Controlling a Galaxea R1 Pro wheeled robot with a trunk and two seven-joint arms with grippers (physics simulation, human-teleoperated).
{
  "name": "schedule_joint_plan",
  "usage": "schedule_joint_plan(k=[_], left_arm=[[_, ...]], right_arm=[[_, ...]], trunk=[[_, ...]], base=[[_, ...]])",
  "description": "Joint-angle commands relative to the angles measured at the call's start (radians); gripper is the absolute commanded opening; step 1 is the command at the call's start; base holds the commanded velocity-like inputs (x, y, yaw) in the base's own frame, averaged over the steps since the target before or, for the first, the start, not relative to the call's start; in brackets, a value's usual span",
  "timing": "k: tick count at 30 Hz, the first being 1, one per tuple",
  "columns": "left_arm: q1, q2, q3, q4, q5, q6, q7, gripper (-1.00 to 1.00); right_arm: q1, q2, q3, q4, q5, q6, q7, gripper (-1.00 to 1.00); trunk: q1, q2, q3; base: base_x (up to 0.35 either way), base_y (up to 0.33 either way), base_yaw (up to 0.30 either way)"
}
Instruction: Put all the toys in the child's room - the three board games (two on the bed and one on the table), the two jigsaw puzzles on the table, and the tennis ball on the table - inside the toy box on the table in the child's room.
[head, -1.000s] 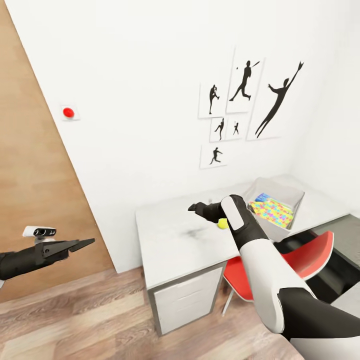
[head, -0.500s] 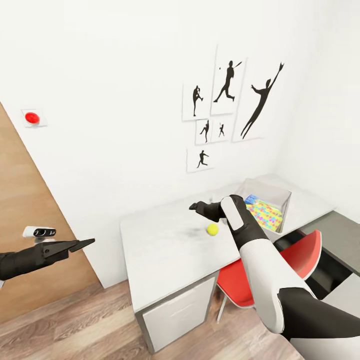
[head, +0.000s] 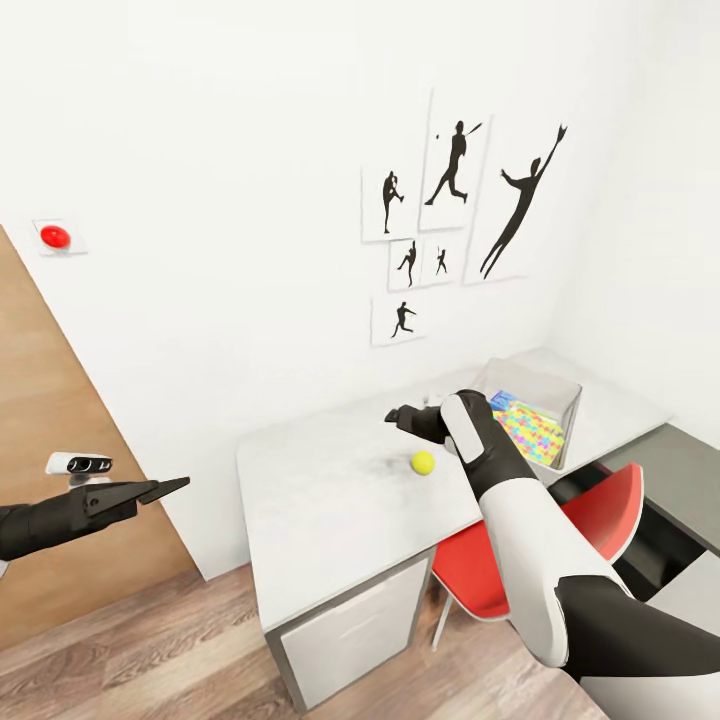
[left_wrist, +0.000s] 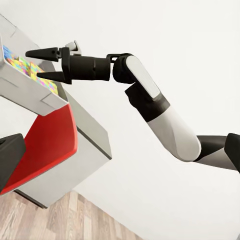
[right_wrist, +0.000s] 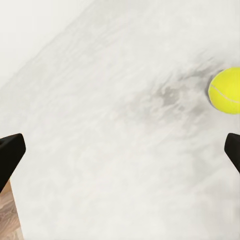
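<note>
The tennis ball (head: 423, 462) lies on the light grey table (head: 320, 500), just below and in front of my right gripper (head: 394, 415). That gripper hovers open above the tabletop with nothing in it. In the right wrist view the ball (right_wrist: 226, 91) sits off to one side, beyond the gap between the fingertips (right_wrist: 10, 155). The grey toy box (head: 540, 385) stands at the table's far right and holds a jigsaw puzzle (head: 532, 432) and a blue-green corner of a board game (head: 502, 400). My left gripper (head: 165, 488) hangs open, far left of the table.
A red chair (head: 600, 510) is tucked under the table by the toy box. The dark grey part of the desk (head: 680, 480) runs along the right. A wooden door (head: 60, 480) stands at the left, and black silhouette pictures (head: 455, 200) hang above the table.
The camera has turned, so the table and pictures sit further left. The ball, half hidden behind my right wrist before, now shows whole. Both arms keep their pose.
</note>
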Motion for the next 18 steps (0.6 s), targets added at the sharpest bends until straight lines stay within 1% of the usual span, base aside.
schedule_joint_plan(k=[1,9,18], left_arm=[[-0.001,0.0,0.0,0.0,0.0,0.011,-0.004,1.0],[0.0,0.0,-0.001,0.001,0.0,0.011,-0.004,1.0],[0.0,0.0,-0.002,0.001,-0.001,0.011,-0.004,1.0]], right_arm=[[-0.001,0.001,-0.003,-0.001,-0.01,0.003,-0.009,1.0],[-0.001,0.001,-0.002,-0.001,-0.008,0.004,-0.009,1.0],[-0.001,0.001,-0.001,0.0,-0.005,0.002,-0.01,1.0]], trunk=[[0.001,-0.002,-0.002],[0.001,-0.002,-0.004],[0.001,-0.002,-0.016]], base=[[0.004,-0.002,0.0],[0.001,-0.001,0.0],[0.0,0.0,0.0]])
